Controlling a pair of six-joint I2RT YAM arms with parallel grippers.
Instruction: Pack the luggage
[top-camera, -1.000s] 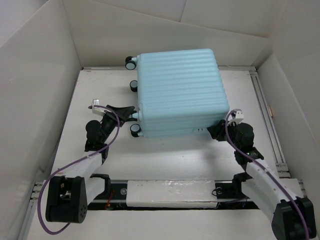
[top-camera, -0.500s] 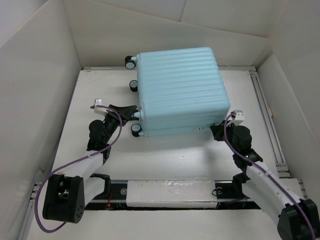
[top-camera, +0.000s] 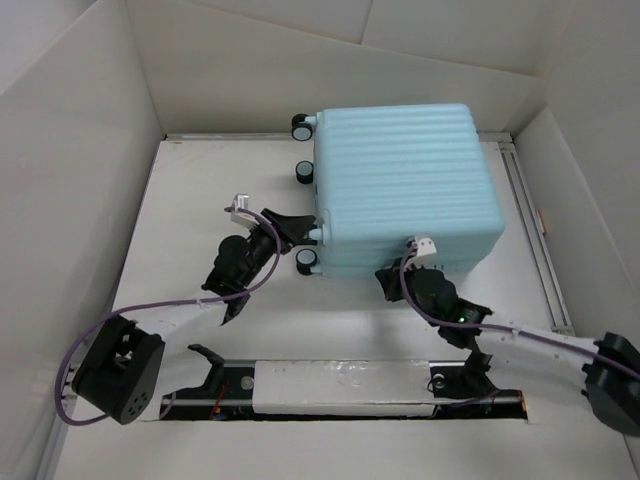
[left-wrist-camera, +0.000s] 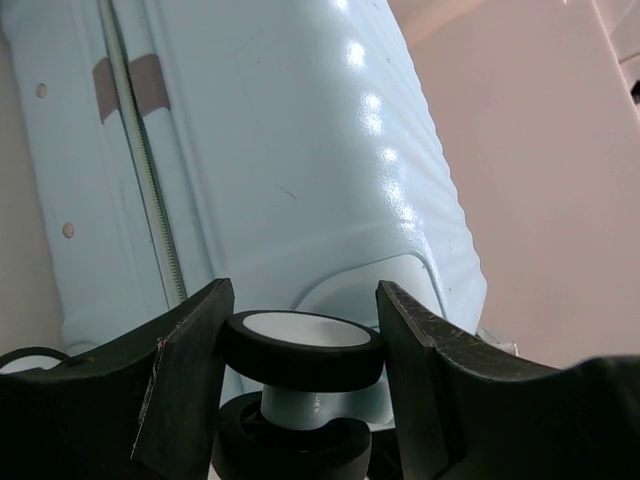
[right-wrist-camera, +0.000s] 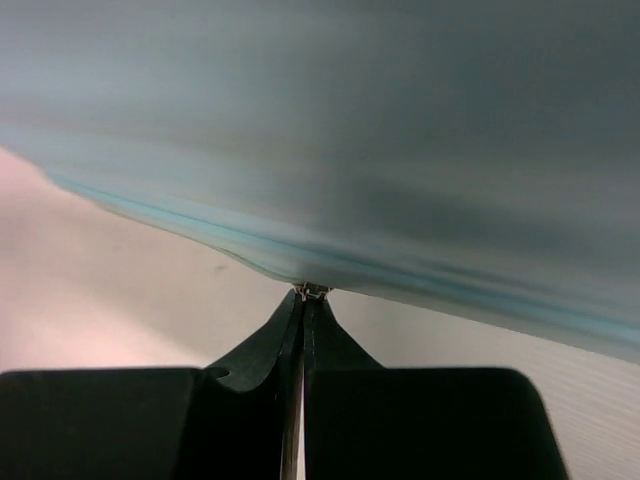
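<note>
The luggage (top-camera: 405, 185), a light-blue ribbed suitcase, lies closed on its side at the back right of the white table (top-camera: 190, 220); its shell (left-wrist-camera: 290, 150) fills the left wrist view. My left gripper (top-camera: 298, 226) is at the suitcase's left end, shut on a black-and-white caster wheel (left-wrist-camera: 300, 350), with a finger pressed on each side. My right gripper (top-camera: 388, 273) is at the suitcase's near edge. Its jaws are pressed together, pinching a small metal zipper pull (right-wrist-camera: 312, 290) at the seam of the blurred shell (right-wrist-camera: 400, 120).
Three other caster wheels show at the suitcase's left end, one of them (top-camera: 305, 258) just below my left gripper. White walls (top-camera: 70, 170) enclose the table on the left, back and right. A metal rail (top-camera: 530, 225) runs along the right edge.
The suitcase has slid to the right, and my left arm went with it. My right gripper has shut and moved left along the near edge. The left gripper still holds the wheel.
</note>
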